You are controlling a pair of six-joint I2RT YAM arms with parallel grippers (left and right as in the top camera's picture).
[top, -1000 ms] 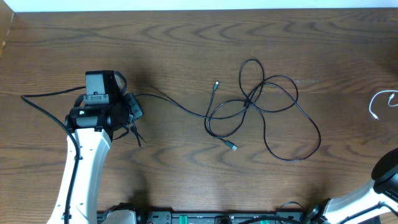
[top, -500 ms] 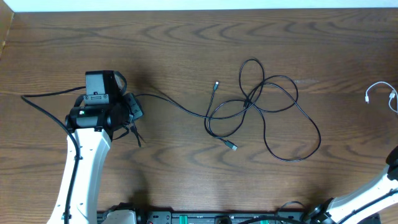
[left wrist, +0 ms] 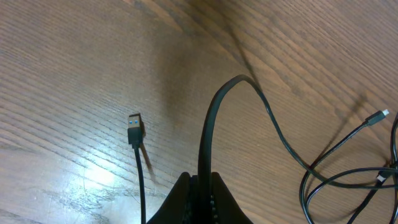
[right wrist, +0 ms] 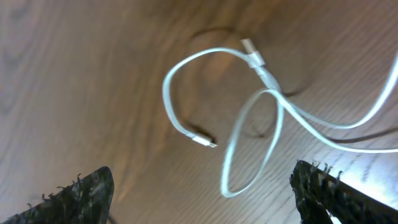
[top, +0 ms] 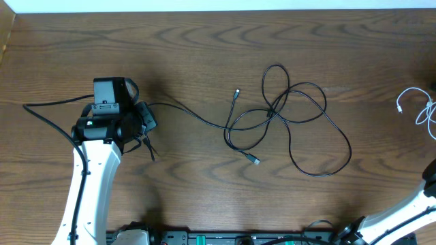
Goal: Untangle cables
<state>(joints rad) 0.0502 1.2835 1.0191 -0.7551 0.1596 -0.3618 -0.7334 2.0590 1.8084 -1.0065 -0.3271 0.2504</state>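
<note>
Black cables (top: 300, 119) lie looped together mid-table, with small plugs (top: 254, 160) at their loose ends. One black strand (top: 191, 114) runs left from the loops into my left gripper (top: 146, 120). In the left wrist view that gripper (left wrist: 201, 188) is shut on this black cable (left wrist: 210, 118), which arches up out of the jaws. A USB plug (left wrist: 135, 127) lies on the wood beside it. The white cable (top: 417, 109) lies at the table's far right edge. My right gripper (right wrist: 202, 183) hangs wide open above the white cable (right wrist: 249, 124), holding nothing.
The left arm (top: 92, 177) reaches up from the near left edge, trailing its own thicker black lead (top: 48, 109). Part of the right arm (top: 402, 214) shows in the near right corner. The wooden table (top: 204, 41) ends at a white strip at the back.
My right gripper has opened and let go of the white cable, which now lies spread out. The right arm has drawn back toward the right edge. The left arm has not moved.
</note>
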